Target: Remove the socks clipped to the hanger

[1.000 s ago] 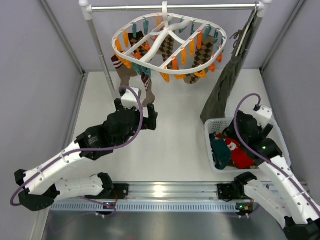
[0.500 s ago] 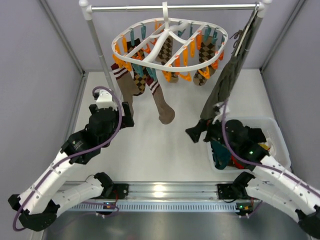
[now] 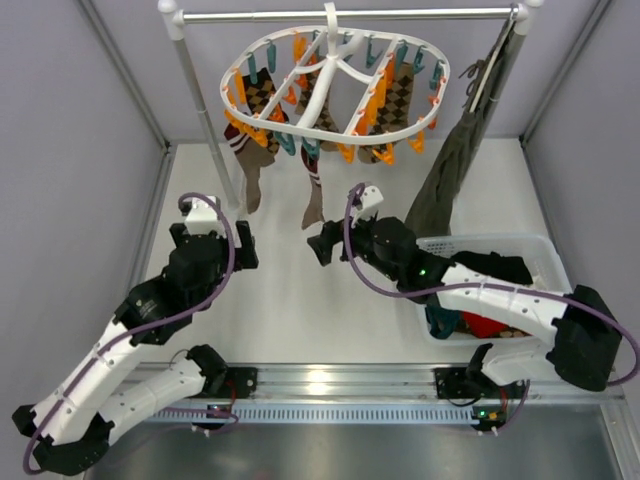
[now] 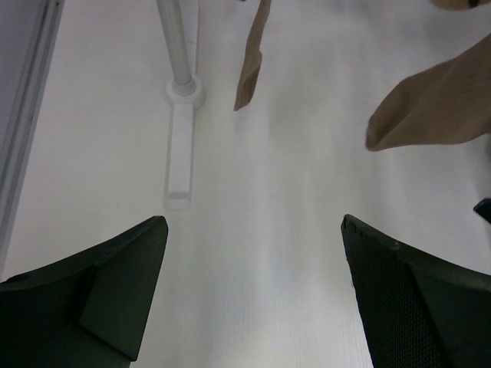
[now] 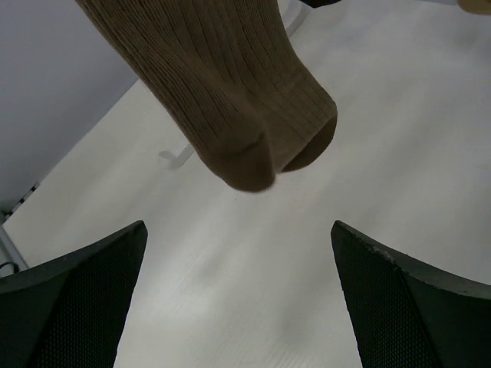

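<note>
In the last second the right arm had swung away from the white laundry basket [image 3: 500,243] and come across to the middle of the table, while the left arm had drawn back toward the left wall. The white clip hanger [image 3: 335,75] had turned on its hook over that same second, and the socks under it had swayed into new positions.

The right gripper [image 3: 330,235] stood wide open with nothing in it, just below the toe of the plain brown sock [image 3: 313,195]. From its own camera the ribbed toe [image 5: 245,115] hung above the open jaws, apart from both of them. The left gripper [image 3: 213,228] was also spread and empty. It was aimed at the bare table near the foot of the rail post [image 4: 184,92], with a second brown sock [image 3: 250,175] hanging nearby.

I took it that one delivery to the basket was over and the right arm was lining up for the next pull, though that was my reading of it. The socks I could see on the hanger were still clipped on: the two striped-cuff brown ones on the left side and the argyle socks [image 3: 400,95] further round the frame. Plenty of the job remained.

I looked for writing — on the hanger, the basket and the arms — and could read none.
</note>
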Robot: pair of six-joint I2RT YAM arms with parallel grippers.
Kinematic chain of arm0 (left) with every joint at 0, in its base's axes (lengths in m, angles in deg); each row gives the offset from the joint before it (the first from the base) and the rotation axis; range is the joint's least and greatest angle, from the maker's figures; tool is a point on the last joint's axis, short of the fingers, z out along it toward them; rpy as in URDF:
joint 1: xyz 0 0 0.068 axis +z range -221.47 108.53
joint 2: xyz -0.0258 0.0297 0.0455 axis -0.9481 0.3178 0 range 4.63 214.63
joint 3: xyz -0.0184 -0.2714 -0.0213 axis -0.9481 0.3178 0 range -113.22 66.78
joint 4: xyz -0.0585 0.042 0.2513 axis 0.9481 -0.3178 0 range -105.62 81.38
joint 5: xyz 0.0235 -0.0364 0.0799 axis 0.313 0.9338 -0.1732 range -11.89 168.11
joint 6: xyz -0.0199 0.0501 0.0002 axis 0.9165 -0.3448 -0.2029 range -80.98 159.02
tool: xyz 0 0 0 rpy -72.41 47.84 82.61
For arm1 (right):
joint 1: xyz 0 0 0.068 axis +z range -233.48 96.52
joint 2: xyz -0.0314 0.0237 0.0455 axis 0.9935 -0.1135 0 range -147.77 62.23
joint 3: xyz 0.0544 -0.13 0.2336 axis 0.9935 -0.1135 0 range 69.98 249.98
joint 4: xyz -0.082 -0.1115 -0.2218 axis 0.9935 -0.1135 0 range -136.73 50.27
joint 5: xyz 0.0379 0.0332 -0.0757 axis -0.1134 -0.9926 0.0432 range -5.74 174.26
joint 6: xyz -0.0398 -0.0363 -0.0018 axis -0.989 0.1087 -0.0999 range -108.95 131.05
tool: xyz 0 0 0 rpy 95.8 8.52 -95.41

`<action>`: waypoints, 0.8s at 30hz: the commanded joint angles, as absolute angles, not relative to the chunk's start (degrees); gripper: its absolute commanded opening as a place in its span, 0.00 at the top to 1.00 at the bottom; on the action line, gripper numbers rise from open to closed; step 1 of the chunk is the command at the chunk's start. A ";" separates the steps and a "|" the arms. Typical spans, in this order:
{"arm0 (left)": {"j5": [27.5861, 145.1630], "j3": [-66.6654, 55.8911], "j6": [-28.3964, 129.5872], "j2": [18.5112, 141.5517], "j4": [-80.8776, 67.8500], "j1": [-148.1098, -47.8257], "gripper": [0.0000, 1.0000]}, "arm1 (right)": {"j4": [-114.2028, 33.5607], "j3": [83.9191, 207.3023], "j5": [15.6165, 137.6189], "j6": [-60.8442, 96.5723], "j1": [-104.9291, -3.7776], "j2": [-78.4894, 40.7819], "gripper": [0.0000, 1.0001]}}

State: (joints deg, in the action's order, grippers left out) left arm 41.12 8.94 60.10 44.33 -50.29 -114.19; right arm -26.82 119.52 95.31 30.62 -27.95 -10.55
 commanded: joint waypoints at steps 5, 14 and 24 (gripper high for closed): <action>40.93 10.97 61.08 47.08 -50.28 -113.83 0.02 | -19.16 127.45 109.03 23.37 -26.35 -19.58 0.07; 42.78 11.06 61.43 46.46 -50.28 -113.74 0.02 | -12.31 128.69 116.43 16.32 -26.35 -23.64 0.34; 48.93 5.44 65.99 46.81 -50.28 -113.74 0.02 | -10.90 128.16 114.76 15.44 -26.35 -23.12 1.00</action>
